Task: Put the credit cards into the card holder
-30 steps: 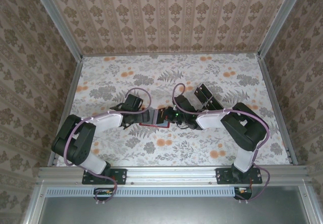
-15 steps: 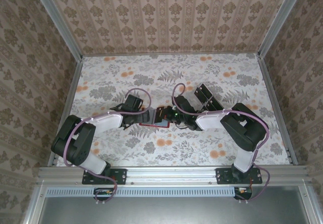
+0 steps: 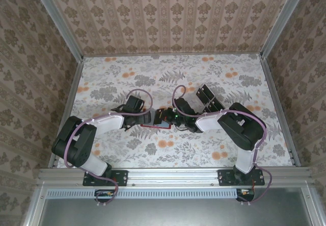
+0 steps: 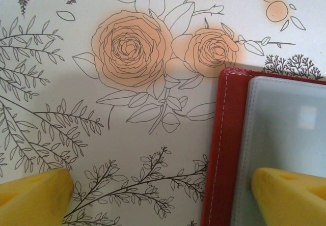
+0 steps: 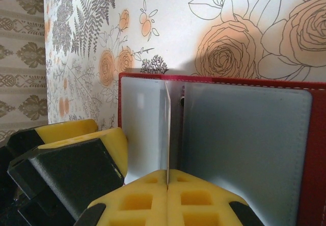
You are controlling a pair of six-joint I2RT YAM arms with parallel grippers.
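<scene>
Where the holder [image 3: 154,122] lies opened flat near the middle of the table [image 3: 229,73], it is met from both sides by the arms; the left gripper [image 4: 162,188] is held spread wide, one finger [image 4: 290,195] set over the pocket [image 4: 285,124] at the holder's left edge and the other over bare table; whether the pocket is touched cannot be told. The right gripper [image 5: 167,180] is closed on a thin pale leaf [image 5: 167,129] that stands upright along the holder's fold (card or pocket flap cannot be told, since it is seen edge-on); a grey panel is seen on either side of it. Dark cards [image 3: 208,96] are laid out toward the right edge, just beyond the right arm and apart from the holder.
</scene>
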